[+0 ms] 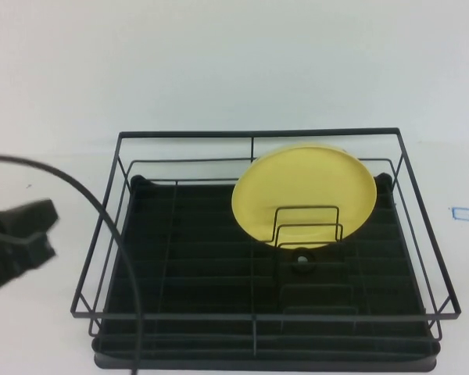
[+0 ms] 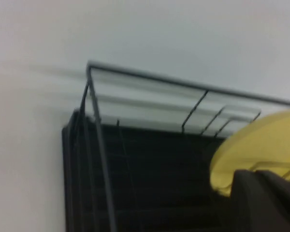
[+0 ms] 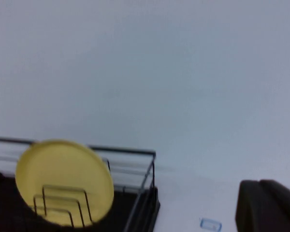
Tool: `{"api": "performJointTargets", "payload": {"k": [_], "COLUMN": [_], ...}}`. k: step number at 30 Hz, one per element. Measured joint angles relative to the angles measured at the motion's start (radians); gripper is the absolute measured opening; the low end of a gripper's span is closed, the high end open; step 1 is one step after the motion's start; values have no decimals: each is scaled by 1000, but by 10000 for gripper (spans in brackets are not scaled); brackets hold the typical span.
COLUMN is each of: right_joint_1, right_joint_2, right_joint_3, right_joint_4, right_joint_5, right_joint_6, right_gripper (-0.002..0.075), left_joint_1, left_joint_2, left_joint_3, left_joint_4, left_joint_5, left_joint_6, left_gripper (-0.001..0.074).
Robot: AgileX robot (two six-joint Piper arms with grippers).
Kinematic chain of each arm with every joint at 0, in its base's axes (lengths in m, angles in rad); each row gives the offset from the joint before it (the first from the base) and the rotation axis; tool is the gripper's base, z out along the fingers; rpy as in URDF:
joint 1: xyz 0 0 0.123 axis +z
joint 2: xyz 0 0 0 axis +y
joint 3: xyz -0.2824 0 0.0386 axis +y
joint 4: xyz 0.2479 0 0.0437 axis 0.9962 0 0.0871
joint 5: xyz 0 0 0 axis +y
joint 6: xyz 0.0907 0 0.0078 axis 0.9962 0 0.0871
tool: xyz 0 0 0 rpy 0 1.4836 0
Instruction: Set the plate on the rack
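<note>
The yellow plate stands upright on edge in the black wire rack, leaning among the upright wire dividers at the rack's back right. It also shows in the left wrist view and the right wrist view. My left gripper is outside the rack, to its left, above the white table, with its fingers together and empty; it shows as a dark mass in its wrist view. My right gripper is out of the high view; it sits shut and empty to the right of the rack.
A small blue-outlined mark lies on the white table right of the rack; it also shows in the right wrist view. A black cable arcs from my left arm across the rack's left front corner.
</note>
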Motion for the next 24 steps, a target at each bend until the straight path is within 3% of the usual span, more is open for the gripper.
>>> {"api": "performJointTargets", "payload": {"k": [6,13,21,24], "right_joint_1": [0,0,0,0], "right_joint_2": [116,237,268,268], "right_joint_3": [145,248,346,372], "right_joint_4": [-35,-84,-90,-90], "right_joint_5": [-185,-260,-260,-258], "right_joint_6": [-24,-35,-35,-35], "right_gripper": [-1,-1,-2,-2], "left_joint_1": [0,0,0,-9], "left_joint_2": [24,24,24,14], "left_joint_3": [41,41,41,44], "left_joint_4": [-201,-371,-384,-399], "left_joint_5": [6,66,100,23], "left_joint_6": [240,252,252,259], "left_gripper": [0,0,0,0]}}
